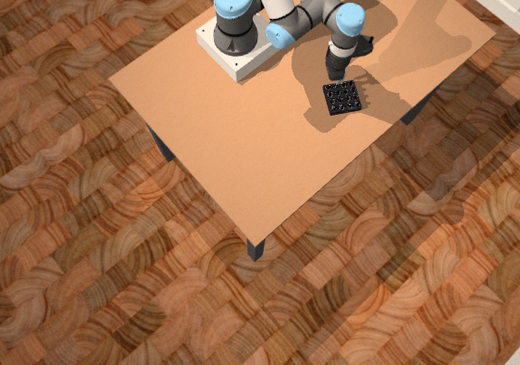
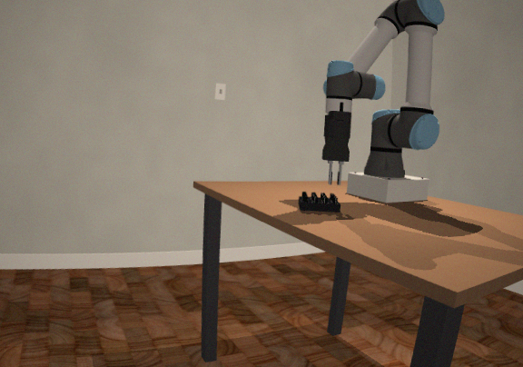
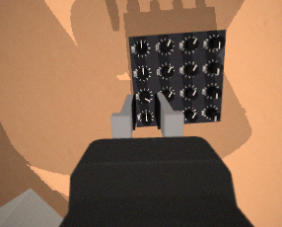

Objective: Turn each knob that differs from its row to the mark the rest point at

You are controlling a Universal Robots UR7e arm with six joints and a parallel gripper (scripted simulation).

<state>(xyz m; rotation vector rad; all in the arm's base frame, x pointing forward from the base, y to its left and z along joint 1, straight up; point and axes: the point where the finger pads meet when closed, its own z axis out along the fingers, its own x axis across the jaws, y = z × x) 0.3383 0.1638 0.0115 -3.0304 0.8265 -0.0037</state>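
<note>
My gripper (image 1: 339, 82) (image 2: 334, 183) (image 3: 145, 105) hangs above the knob box (image 1: 342, 98) (image 2: 319, 204) (image 3: 177, 81), fingers partly spread, nothing between them; the box stands on the table (image 1: 217, 137) (image 2: 272, 206) (image 3: 59, 94), at about 6 o'clock of my fingertips in the top view. In the wrist view the pale name patches lie at 9 o'clock of their knobs, so I take the left column as row D; there knob D3 (image 3: 144, 96) points near 4 o'clock, its three fellows near 12. The step in hand, I judge, is lining up on D3; next I must centre, descend, grip, and turn it counterclockwise, clear of its neighbours; C4 is hidden.
</note>
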